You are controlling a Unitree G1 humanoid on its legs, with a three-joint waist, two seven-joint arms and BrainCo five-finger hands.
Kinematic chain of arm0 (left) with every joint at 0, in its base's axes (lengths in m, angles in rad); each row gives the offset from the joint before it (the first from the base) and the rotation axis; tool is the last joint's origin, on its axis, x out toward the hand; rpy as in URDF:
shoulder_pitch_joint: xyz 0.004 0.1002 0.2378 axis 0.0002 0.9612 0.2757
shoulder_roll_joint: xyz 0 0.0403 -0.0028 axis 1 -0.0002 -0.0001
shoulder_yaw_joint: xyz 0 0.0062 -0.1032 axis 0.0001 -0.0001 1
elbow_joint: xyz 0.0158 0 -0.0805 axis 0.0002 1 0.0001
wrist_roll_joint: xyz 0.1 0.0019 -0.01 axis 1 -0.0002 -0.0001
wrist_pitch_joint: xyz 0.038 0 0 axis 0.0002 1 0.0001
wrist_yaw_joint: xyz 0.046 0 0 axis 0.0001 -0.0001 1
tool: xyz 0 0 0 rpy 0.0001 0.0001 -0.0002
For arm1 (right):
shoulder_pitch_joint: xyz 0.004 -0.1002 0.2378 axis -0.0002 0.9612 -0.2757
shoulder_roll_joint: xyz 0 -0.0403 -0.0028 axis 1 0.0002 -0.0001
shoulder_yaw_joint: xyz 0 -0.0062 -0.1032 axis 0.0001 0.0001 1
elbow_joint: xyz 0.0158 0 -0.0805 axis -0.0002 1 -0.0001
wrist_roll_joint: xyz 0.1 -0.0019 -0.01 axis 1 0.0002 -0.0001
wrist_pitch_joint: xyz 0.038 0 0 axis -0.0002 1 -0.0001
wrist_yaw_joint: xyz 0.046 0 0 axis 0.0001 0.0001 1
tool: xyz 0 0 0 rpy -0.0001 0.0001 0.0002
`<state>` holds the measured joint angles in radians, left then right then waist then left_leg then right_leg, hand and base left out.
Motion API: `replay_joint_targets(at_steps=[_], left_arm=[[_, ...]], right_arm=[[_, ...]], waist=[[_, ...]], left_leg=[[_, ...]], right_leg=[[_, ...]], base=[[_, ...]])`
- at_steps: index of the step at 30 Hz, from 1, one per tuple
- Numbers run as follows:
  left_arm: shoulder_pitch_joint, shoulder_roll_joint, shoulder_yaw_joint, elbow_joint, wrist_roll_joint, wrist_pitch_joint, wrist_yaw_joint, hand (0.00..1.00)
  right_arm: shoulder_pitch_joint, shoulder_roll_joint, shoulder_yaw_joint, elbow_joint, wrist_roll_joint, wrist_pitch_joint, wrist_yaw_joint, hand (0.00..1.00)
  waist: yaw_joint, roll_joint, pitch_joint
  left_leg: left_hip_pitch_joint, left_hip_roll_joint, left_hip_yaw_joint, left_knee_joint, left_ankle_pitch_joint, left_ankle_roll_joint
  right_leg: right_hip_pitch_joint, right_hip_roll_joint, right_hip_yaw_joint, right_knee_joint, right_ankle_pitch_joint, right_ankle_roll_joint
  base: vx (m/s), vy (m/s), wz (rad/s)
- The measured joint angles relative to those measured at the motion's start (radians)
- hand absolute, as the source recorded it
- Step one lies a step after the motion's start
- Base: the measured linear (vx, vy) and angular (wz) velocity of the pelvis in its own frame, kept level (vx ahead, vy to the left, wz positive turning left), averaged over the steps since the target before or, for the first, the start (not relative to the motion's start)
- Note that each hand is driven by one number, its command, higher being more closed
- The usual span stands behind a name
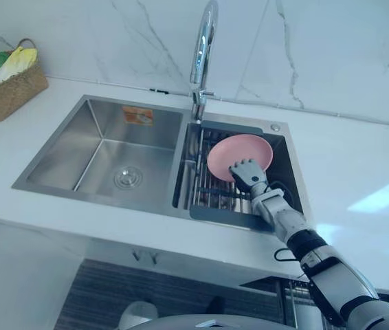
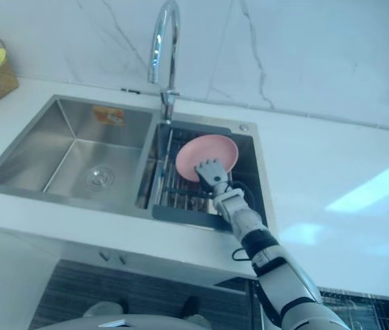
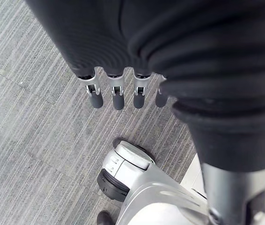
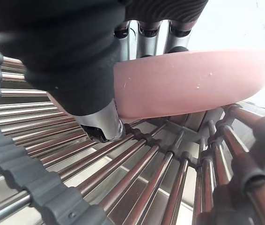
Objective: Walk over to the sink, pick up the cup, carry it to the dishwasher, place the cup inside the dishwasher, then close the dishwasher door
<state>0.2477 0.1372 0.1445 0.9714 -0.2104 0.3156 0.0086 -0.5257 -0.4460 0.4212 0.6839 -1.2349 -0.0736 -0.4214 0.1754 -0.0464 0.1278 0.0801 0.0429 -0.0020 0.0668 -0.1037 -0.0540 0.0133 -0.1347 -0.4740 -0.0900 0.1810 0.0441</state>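
Pinching the pink plate (image 1: 236, 148) by its lower rim, mid-frame, the right hand (image 1: 247, 172) sits directly below it, thumb opposing fingers; the plate is tilted over the dish rack (image 1: 212, 196).

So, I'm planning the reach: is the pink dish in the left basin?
No, the pink dish is over the rack in the right basin, held by the right robot hand.
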Motion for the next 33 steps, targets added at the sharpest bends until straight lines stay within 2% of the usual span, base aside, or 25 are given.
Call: replay_joint_targets(at_steps=[4, 10, 12, 21, 24, 28, 33], left_arm=[[0.0, 0.0, 0.001, -0.001, 0.021, -0.007, 0.0, 0.0], [0.002, -0.001, 0.006, -0.014, 0.027, -0.008, 0.0, 0.0], [0.002, -0.002, 0.007, -0.016, 0.027, -0.008, 0.0, 0.0], [0.006, -0.004, 0.009, -0.016, 0.03, -0.008, -0.004, 0.0], [0.02, -0.006, 0.01, -0.015, 0.039, -0.007, -0.015, 0.0], [0.021, -0.009, 0.01, -0.007, 0.067, -0.006, -0.017, 0.0], [0.02, 0.002, 0.005, 0.006, 0.099, -0.004, -0.016, 0.0]], right_arm=[[-0.001, -0.035, 0.0, -0.019, 0.011, -0.041, -0.027, 1.0], [-0.07, -0.079, 0.007, -0.05, 0.011, -0.118, -0.027, 1.0], [-0.079, -0.096, 0.007, -0.067, 0.011, -0.128, -0.021, 1.0], [-0.114, -0.194, 0.005, -0.166, 0.022, -0.141, 0.014, 1.0], [-0.112, -0.22, -0.019, -0.228, 0.031, -0.141, 0.032, 1.0], [-0.069, -0.276, -0.134, -0.329, 0.072, -0.141, 0.042, 1.0], [0.002, -0.31, -0.193, -0.366, 0.11, -0.144, 0.043, 1.0]], waist=[[0.0, 0.002, 0.005], [-0.016, 0.005, 0.033], [-0.015, 0.005, 0.033], [-0.028, 0.006, 0.033], [-0.049, 0.006, 0.033], [-0.067, 0.004, 0.033], [-0.099, 0.002, 0.03]], left_leg=[[0.007, 0.0, 0.0, 0.0, -0.001, 0.001], [0.006, 0.0, 0.003, 0.002, -0.001, 0.0], [0.003, 0.0, 0.004, 0.002, 0.0, -0.001], [-0.001, 0.002, 0.013, 0.002, 0.003, -0.002], [0.012, 0.002, 0.038, 0.001, -0.002, 0.001], [0.028, 0.002, 0.087, 0.001, -0.017, 0.006], [0.046, 0.005, 0.12, 0.002, -0.032, 0.005]], right_leg=[[0.0, 0.0, 0.001, 0.0, 0.001, 0.0], [-0.004, 0.001, 0.008, 0.0, -0.001, 0.001], [-0.007, 0.002, 0.01, 0.0, -0.002, 0.001], [-0.016, 0.003, 0.021, 0.0, 0.001, -0.002], [-0.017, 0.005, 0.043, 0.0, 0.006, -0.004], [-0.03, 0.01, 0.088, 0.0, 0.014, -0.001], [-0.033, 0.018, 0.12, 0.0, 0.013, 0.0]], base=[[0.02, 0.007, -0.01], [-0.01, 0.003, -0.03], [0.0, 0.0, 0.0], [0.0, 0.002, -0.02], [0.02, 0.027, -0.24], [0.02, 0.037, -0.32], [0.02, 0.033, -0.27]])
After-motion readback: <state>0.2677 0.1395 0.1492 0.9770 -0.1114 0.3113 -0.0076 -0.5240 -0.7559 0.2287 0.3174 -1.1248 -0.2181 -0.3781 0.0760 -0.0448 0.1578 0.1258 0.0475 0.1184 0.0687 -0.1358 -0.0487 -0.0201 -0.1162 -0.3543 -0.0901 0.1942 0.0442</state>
